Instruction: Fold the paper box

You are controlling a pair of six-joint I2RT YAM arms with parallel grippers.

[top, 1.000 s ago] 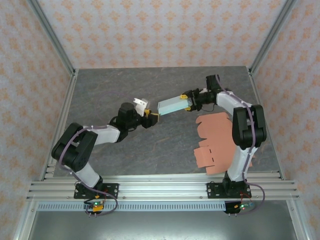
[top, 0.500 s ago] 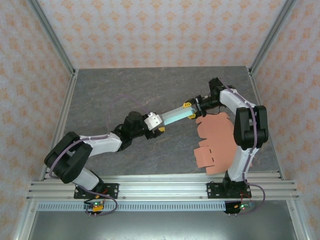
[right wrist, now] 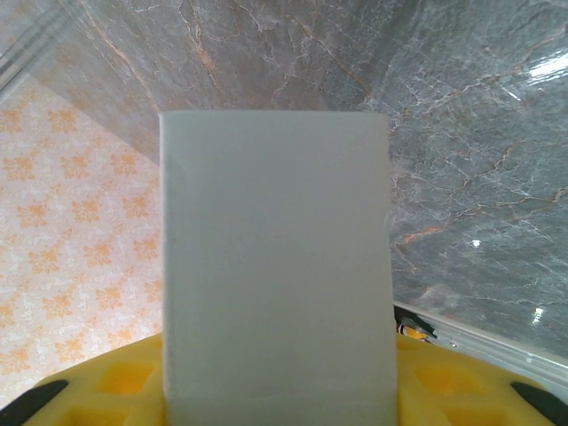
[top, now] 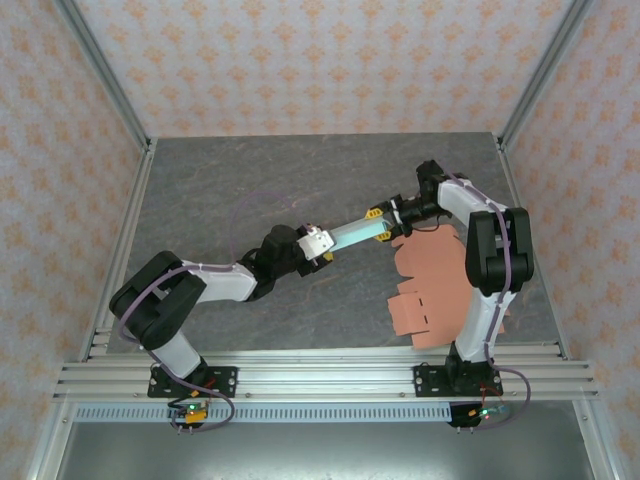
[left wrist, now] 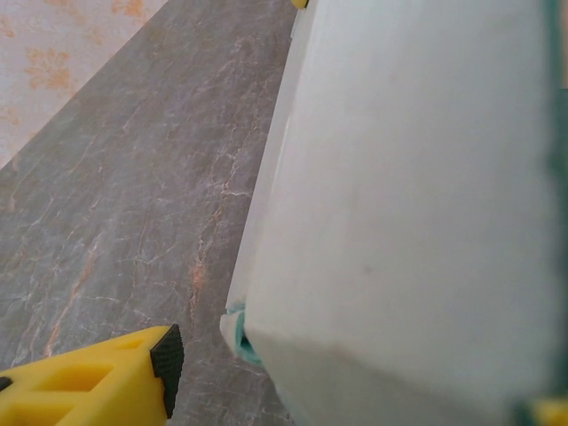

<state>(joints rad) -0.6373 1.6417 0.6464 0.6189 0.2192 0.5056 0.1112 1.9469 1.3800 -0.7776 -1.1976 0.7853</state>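
Firstly, the count: two arms, one paper box (top: 352, 234), and one pile of salmon-coloured flat blanks (top: 425, 290) (how many sheets lie in it cannot be told) on the grey marbled table (top: 230, 180).

Condition of the box: pale, blue-white, long and narrow, not flattened. Its faces are plain and smooth, and a thin teal edge shows at one corner in the left wrist view (left wrist: 408, 195).

Position and heading: the box sits over the middle of the table, spanning the gap between the two grippers. Its long axis runs from near-left to far-right, one end at each gripper. The salmon pile lies near its right end, beside the right arm.

Right gripper (top: 383, 217): closed on the far-right end of the box. In the right wrist view the box (right wrist: 277, 266) stands between the yellow fingers (right wrist: 106, 382).

Left gripper (top: 318, 246): jaws apart, with the near-left end of the box between them. One yellow finger (left wrist: 98, 382) stands just clear of the box corner.
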